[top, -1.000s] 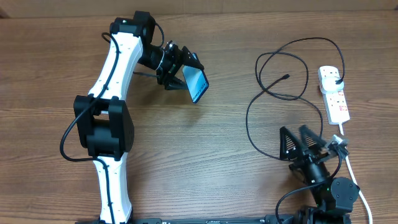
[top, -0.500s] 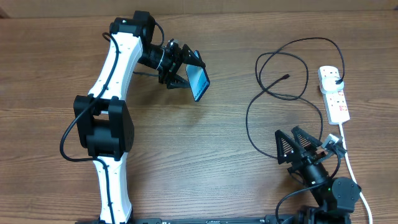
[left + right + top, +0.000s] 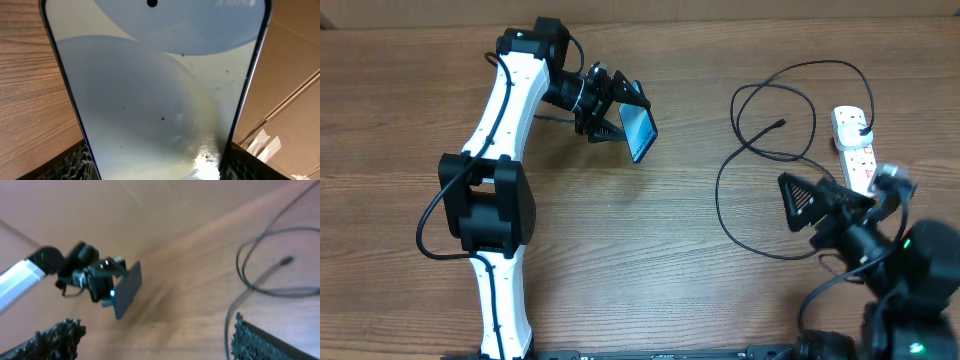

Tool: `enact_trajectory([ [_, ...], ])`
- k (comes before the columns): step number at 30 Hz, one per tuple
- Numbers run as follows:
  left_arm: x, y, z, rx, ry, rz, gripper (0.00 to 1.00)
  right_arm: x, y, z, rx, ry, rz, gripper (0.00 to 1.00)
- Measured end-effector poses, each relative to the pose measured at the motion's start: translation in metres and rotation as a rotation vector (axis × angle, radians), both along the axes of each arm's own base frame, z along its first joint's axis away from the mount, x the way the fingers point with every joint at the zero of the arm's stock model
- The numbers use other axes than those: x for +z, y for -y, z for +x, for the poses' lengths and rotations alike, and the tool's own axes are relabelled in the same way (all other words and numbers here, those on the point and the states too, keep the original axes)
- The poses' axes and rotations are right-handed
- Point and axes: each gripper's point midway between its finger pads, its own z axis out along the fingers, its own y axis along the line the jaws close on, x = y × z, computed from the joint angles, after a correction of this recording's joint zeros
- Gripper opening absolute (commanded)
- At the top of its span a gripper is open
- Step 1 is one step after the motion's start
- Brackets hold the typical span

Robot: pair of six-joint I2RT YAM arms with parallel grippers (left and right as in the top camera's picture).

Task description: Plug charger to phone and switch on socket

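Observation:
My left gripper (image 3: 617,112) is shut on the phone (image 3: 641,133) and holds it tilted above the table at the back left. The phone's pale screen fills the left wrist view (image 3: 155,85), with the fingers (image 3: 155,172) at its lower edges. The charger's black cable (image 3: 719,190) lies in loose loops at the right. Its plug tip (image 3: 780,124) lies free on the table, and its adapter (image 3: 861,121) sits in the white socket strip (image 3: 855,150). My right gripper (image 3: 817,205) is open and empty beside the cable loop. The right wrist view shows the phone (image 3: 127,287), the cable (image 3: 245,275) and the open fingers (image 3: 155,345).
The left arm (image 3: 505,120) stretches along the left side of the wooden table (image 3: 650,240). The socket's thick white cord runs under the right arm. A cardboard box (image 3: 295,115) shows behind the phone in the left wrist view.
My right arm has risen and swung towards the back, bringing its open gripper up beside the cable loop and over the socket's near end. The left gripper and phone have barely moved.

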Motion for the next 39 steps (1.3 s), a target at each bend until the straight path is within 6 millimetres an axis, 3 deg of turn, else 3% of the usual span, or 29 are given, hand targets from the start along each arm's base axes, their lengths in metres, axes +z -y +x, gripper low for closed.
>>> enact_trajectory([
  [4, 0.0, 0.0, 0.0, 0.0, 0.001, 0.0, 0.73, 0.019, 0.0, 0.0, 0.001, -0.132, -0.003, 1.0],
  [8, 0.0, 0.0, 0.0, 0.0, 0.0, -0.001, 0.73, 0.036, -0.017, 0.01, 0.082, -0.191, -0.001, 1.0],
  [13, 0.0, 0.0, 0.0, 0.0, 0.0, 0.0, 0.73, 0.016, -0.028, 0.029, 0.143, -0.284, 0.02, 1.0],
  [19, 0.0, 0.0, 0.0, 0.0, 0.0, 0.0, 0.73, 0.008, -0.039, 0.064, 0.193, -0.269, 0.021, 1.0],
  [25, 0.0, 0.0, 0.0, 0.0, 0.0, 0.0, 0.73, -0.018, -0.1, 0.059, 0.306, -0.307, -0.127, 1.0],
  [28, 0.0, 0.0, 0.0, 0.001, -0.001, 0.0, 0.73, -0.019, -0.131, 0.058, 0.289, -0.252, -0.229, 1.0],
  [33, 0.002, 0.001, 0.0, 0.015, -0.028, -0.011, 0.73, -0.017, -0.163, 0.07, 0.245, -0.159, -0.302, 1.0],
  [39, 0.017, 0.009, -0.001, 0.018, -0.051, -0.106, 0.72, -0.047, -0.179, 0.09, 0.195, -0.198, -0.341, 1.0],
])
